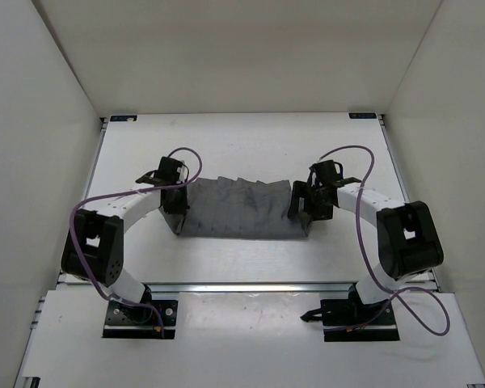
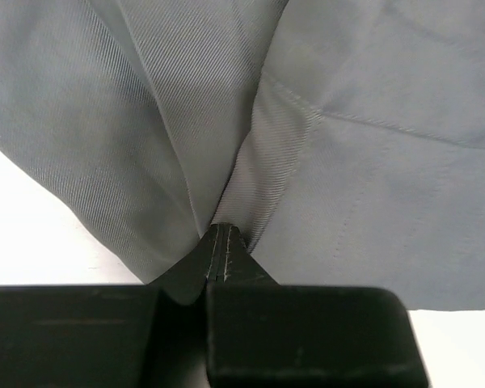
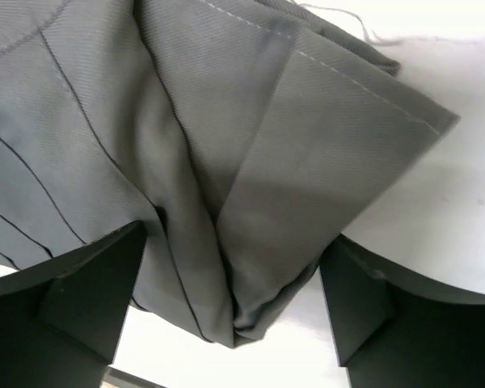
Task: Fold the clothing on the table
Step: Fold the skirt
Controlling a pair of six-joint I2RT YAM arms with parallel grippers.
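You're looking at the grey clothing lying bunched into a wide strip around the middle of the white table, running from 9 to 3 o'clock. It's showing pleat-like creases along its 12 o'clock edge. The 3 o'clock end is sitting folded over into a stitched corner, and the 9 o'clock end is puckering into a tight pinch.

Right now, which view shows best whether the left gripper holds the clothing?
The left wrist view: the left gripper is shut on a fold of the clothing. The top view shows it at the clothing's left end, grip hidden. The right wrist view does not show it.
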